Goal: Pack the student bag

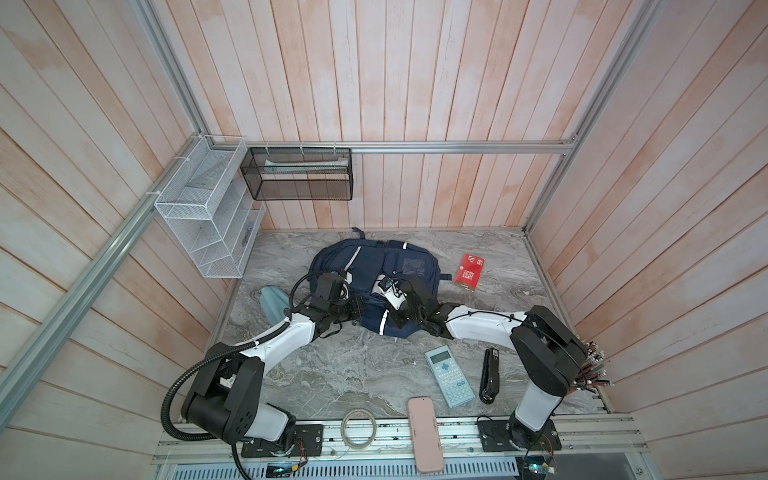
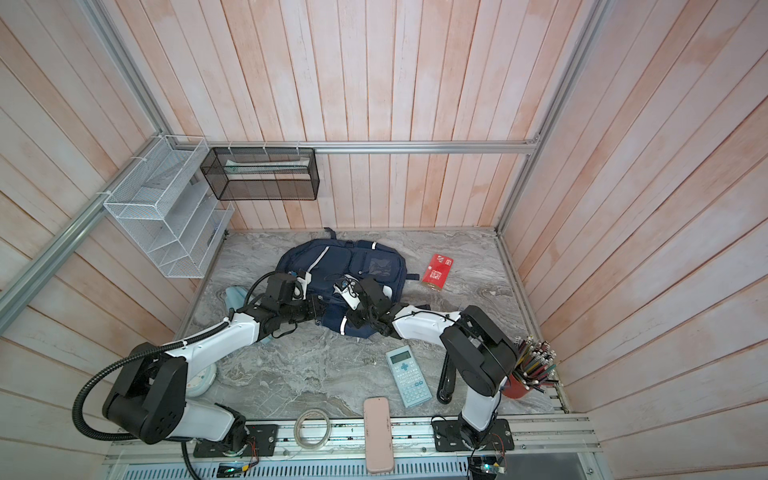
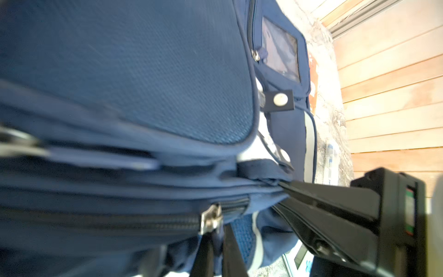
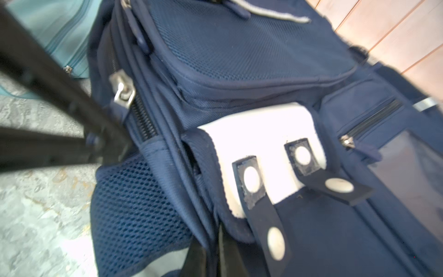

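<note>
Nearest: pink case (image 1: 424,434) across the front rail, not our concern yet.
Bag: student bag (image 1: 374,266) lies flat mid-tabletop (image 1: 353,374), toward the back wall, with the light-blue pouch (image 1: 272,301) just beside it.
Left end effector (image 3: 217,238): clamped on the zip pull (image 3: 211,218).
Right end effector (image 3: 284,185): pinched shut on the bag's edge seam, close to the slider.
Step, our read: unzipping the main pocket; nothing looks packed.
Doing it well: we'd hold the right pinch taut as an anchor and draw the pull along the teeth line, not upward. Slack fabric would likely jam the slider.
Wrist views only: both grips and the zip teeth show here; from above the wrists hide them.
Top views only: calculator (image 1: 449,376), stapler (image 1: 489,376) and red packet (image 1: 469,272) wait outside the bag. In a top view the pencil pot (image 2: 524,376) shows beside the right arm.
</note>
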Available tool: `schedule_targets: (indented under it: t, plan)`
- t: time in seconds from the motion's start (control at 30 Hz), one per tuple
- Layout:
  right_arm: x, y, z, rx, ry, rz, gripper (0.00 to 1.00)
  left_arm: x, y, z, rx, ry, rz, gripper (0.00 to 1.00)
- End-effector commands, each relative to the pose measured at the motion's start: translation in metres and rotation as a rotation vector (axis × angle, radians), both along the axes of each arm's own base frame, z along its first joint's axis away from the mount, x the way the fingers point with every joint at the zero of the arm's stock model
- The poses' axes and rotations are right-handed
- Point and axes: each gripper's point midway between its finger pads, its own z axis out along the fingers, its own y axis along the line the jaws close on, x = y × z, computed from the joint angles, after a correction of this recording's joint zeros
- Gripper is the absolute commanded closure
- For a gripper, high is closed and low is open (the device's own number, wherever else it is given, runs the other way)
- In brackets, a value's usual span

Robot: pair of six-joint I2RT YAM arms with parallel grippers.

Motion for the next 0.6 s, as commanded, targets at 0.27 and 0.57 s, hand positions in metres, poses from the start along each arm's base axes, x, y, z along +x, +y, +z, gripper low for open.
schedule_targets:
  t: [0.27,0.57]
  plan:
    - [0.016,-0.099,-0.002,-0.034,-0.026,-0.18,1.0,0.065,0.121,0.051,0.184,-0.15,0.326,1.0]
    - [0.053,-0.157,-0.005,-0.094,-0.02,-0.49,1.0,-0.006,0.075,0.05,0.078,-0.089,0.188,1.0]
